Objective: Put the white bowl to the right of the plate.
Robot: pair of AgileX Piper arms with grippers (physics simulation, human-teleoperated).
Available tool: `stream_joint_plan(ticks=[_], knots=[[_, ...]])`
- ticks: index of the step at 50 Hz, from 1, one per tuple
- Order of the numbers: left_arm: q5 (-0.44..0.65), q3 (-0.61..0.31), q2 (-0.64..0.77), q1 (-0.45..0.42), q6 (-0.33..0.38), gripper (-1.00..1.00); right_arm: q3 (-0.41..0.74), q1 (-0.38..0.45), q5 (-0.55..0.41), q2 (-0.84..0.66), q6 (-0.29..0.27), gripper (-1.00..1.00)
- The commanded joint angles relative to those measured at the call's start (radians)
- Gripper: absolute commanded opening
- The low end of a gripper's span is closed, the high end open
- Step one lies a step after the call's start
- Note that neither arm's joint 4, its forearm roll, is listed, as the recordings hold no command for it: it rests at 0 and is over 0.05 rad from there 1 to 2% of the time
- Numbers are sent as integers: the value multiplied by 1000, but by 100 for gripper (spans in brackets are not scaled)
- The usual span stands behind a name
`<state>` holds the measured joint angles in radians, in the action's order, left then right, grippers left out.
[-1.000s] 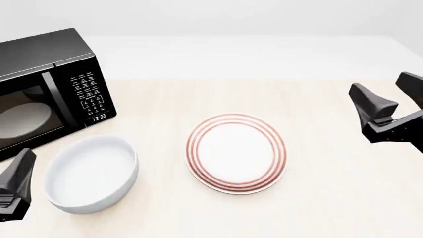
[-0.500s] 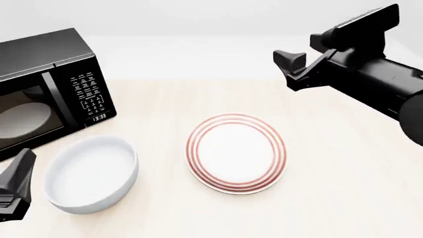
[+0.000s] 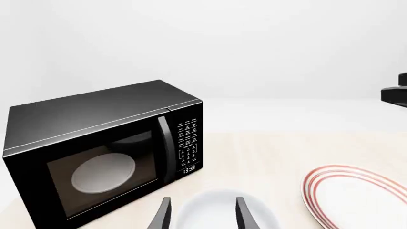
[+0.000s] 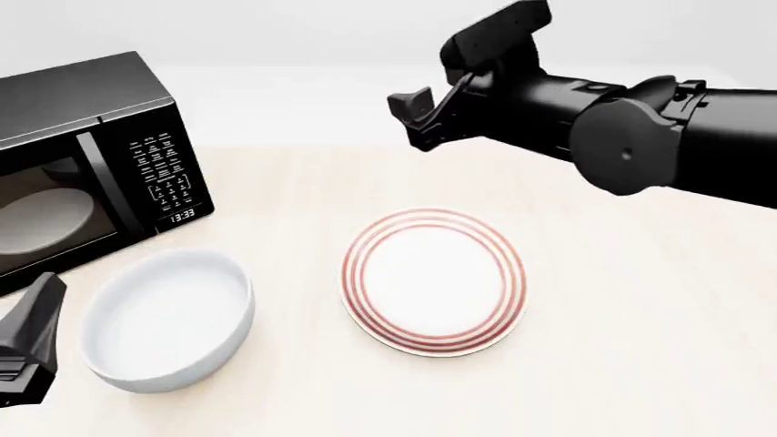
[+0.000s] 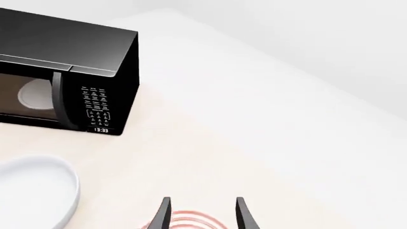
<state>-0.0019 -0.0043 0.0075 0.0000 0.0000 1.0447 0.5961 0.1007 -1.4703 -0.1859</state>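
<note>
The white bowl [image 4: 170, 319] sits on the table at the near left, left of the plate [image 4: 435, 280], which lies flat at the centre. My left gripper [image 4: 35, 339] rests low at the near-left corner, just left of the bowl and apart from it. In the left wrist view its fingers [image 3: 162, 215] stand open, with the bowl [image 3: 216, 202] beyond them. My right gripper [image 4: 416, 118] hangs high over the far side of the table, beyond the plate. It is open and holds nothing [image 5: 202, 214], with the plate's rim [image 5: 190, 222] and the bowl [image 5: 32, 191] below.
A black microwave [image 4: 85, 164] with its door shut stands at the far left, behind the bowl. The right arm [image 4: 631, 137] stretches across the back of the table from the right. Bare wooden tabletop [image 4: 643, 309] lies to the right of the plate.
The right arm has swung from the right edge leftward and higher, across the back of the table. The left gripper, bowl and plate have stayed put.
</note>
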Motion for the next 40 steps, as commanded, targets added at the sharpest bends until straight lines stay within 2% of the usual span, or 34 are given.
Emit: stream_joint_plan(ticks=[1, 15, 40], knots=[[0, 0, 0, 0, 0, 100, 118, 64, -48, -115, 6, 100], [0, 0, 0, 0, 0, 100, 230, 141, -104, -237, 19, 100], [0, 0, 0, 0, 0, 100, 348, 265, -149, -387, 59, 100]])
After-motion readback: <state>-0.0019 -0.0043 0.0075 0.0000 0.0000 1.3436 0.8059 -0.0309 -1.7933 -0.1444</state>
